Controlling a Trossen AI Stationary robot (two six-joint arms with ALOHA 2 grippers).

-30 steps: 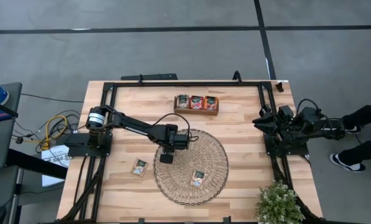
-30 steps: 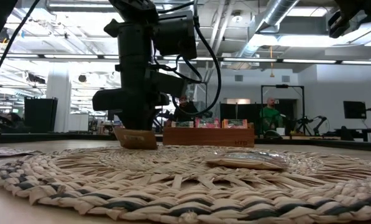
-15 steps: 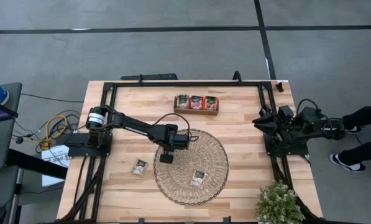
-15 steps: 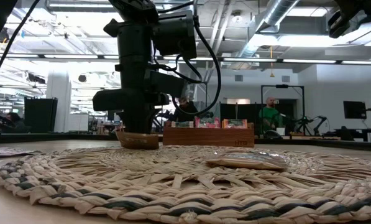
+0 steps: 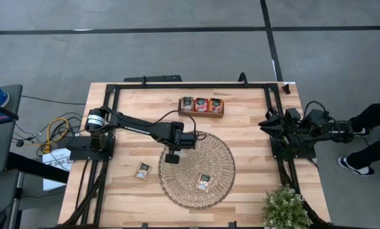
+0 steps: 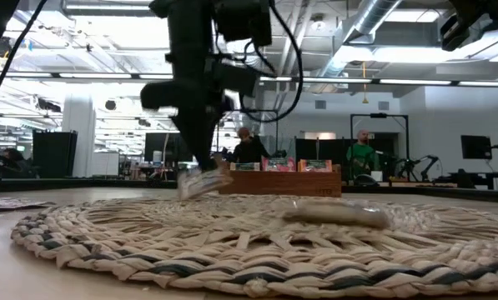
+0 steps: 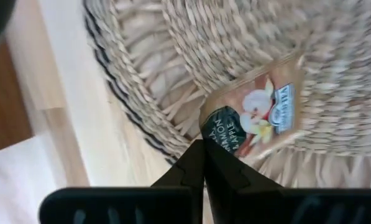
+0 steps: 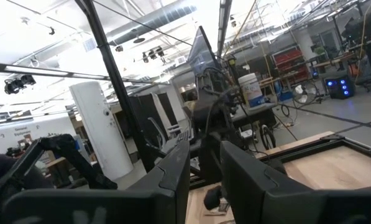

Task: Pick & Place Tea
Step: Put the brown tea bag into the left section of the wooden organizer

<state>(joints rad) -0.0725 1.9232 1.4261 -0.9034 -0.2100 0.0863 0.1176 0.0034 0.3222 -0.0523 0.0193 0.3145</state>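
My left gripper (image 5: 171, 158) hangs over the left rim of the round woven mat (image 5: 209, 159), shut on a pale cream tea sachet (image 7: 260, 115) with an apple picture and a dark green band. The low view shows that sachet (image 6: 200, 181) blurred, just above the mat. A second sachet (image 5: 204, 182) lies flat on the mat, and a third (image 5: 142, 170) lies flat on the bare table left of it. Three more stand in the brown wooden tray (image 5: 201, 114). My right gripper (image 8: 204, 171) waits open at the table's right edge (image 5: 274, 124). My left gripper pinches the sachet's dark green band end (image 7: 217, 132) between its two fingers, coming from above and pointing down. The sachet is lifted clear and sticks out tilted from the fingertips over the mat's rim (image 7: 135, 118).
A potted plant (image 5: 285, 207) stands at the near right corner. Black frame rails (image 5: 190, 85) run along the table's edges. Bare wood lies between the mat and the tray. People stand in the room beyond the table (image 6: 364, 154), and a person's legs (image 5: 374, 137) show to the right.
My left gripper has risen from the mat's left rim, drifted a little toward the far edge and carried the cream sachet up off the weave. The sachet, already tilted up on the mat a second ago, now hangs tilted. The mat has shifted slightly to the right.
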